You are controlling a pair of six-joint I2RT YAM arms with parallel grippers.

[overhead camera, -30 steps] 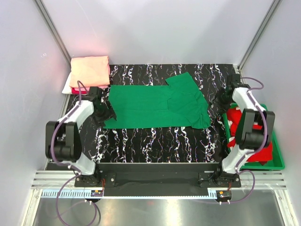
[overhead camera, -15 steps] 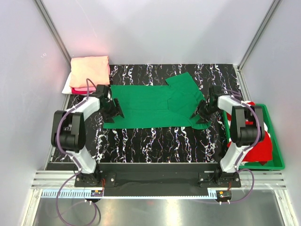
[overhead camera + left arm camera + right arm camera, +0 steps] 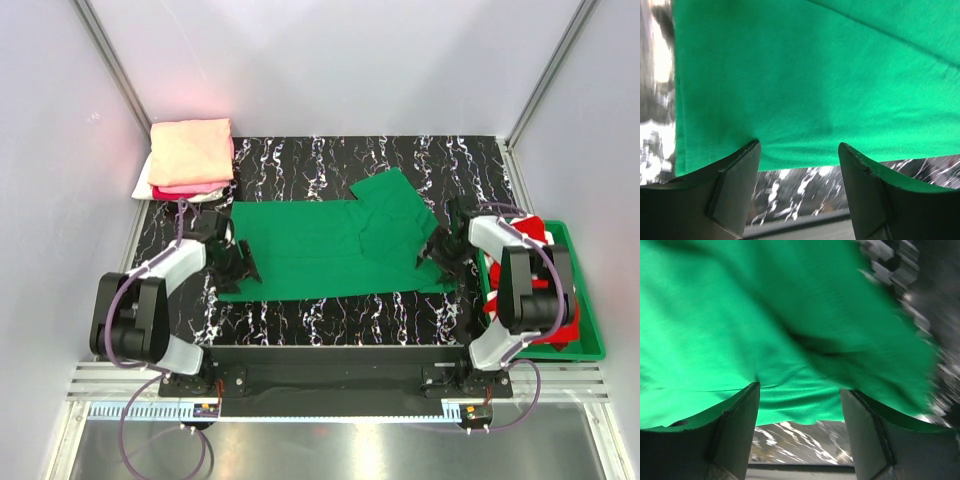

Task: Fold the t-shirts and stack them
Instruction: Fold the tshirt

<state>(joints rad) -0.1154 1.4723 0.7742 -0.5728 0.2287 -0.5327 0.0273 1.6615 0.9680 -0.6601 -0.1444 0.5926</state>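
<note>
A bright green t-shirt (image 3: 320,250) lies spread flat across the black marbled table, one sleeve folded up at the back right. My left gripper (image 3: 240,266) is at its left edge and my right gripper (image 3: 436,256) at its right edge. In the left wrist view the gripper (image 3: 796,150) has its fingers wide apart on the green cloth (image 3: 805,75) at its near edge. The right wrist view shows the same: the gripper (image 3: 800,390) is open on rumpled green cloth (image 3: 765,325). A folded stack with a salmon-peach shirt (image 3: 190,150) on top sits at the back left.
Hot pink (image 3: 170,190) and white (image 3: 145,183) layers show under the salmon-peach shirt. A rigid green bin (image 3: 592,345) at the right holds a red shirt (image 3: 548,325). Grey walls close in the back and sides. Bare marbled table (image 3: 330,320) shows in front of the green shirt.
Both grippers have moved toward the near edge, and the green shirt has slid nearer with them. A second earlier, only the right gripper stood off the shirt; the left was over its left edge.
</note>
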